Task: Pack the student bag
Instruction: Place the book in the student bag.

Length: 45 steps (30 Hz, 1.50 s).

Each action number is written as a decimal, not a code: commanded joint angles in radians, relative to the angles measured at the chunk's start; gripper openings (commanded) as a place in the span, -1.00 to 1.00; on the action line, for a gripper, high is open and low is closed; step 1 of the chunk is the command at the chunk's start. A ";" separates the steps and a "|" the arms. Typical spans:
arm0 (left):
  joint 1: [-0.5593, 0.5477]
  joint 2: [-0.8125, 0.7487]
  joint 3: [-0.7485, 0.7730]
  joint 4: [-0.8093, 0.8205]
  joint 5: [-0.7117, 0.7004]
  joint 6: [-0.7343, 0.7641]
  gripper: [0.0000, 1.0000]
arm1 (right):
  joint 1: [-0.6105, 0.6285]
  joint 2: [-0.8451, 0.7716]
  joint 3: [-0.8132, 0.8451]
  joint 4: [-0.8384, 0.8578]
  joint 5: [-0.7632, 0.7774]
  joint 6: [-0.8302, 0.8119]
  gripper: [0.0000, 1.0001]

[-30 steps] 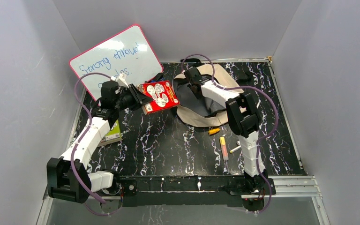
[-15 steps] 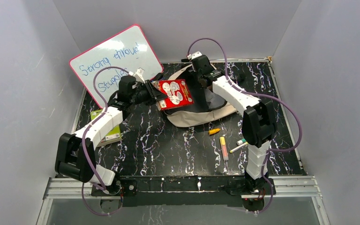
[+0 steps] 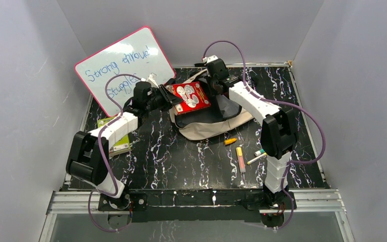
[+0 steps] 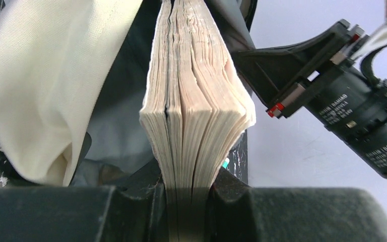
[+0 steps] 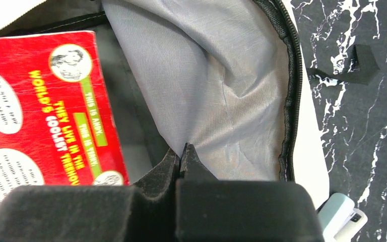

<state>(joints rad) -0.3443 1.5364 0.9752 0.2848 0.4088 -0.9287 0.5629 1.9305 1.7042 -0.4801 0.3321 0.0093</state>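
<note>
The student bag [image 3: 206,130] lies far-centre on the desk [image 3: 181,156]. The left hand [image 3: 168,99] pinches a red book [image 3: 191,97], its length reaching rightward over the bag's open mouth; beyond, the right hand [image 3: 212,79], pressed together, nips the grey lining [image 5: 221,91].

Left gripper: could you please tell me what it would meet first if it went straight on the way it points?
Probably the grey lining inside the open student bag; the book held in the left gripper leads into its mouth, though depth is unclear.
</note>
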 commanded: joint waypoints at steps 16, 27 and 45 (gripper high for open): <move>-0.124 0.257 0.131 0.299 -0.111 -0.238 -1.00 | -0.012 -0.022 0.118 0.025 -0.082 0.266 -1.00; -0.148 0.490 0.321 0.466 -0.040 -0.322 -1.00 | -0.014 -0.005 0.140 0.012 -0.108 0.287 -1.00; -0.167 0.710 0.500 0.347 -0.005 -0.270 -0.70 | -0.021 0.003 0.118 0.012 -0.097 0.256 -1.00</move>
<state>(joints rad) -0.5034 2.2520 1.4029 0.6666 0.3820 -1.2407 0.5426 1.9392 1.7782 -0.5285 0.2371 0.2619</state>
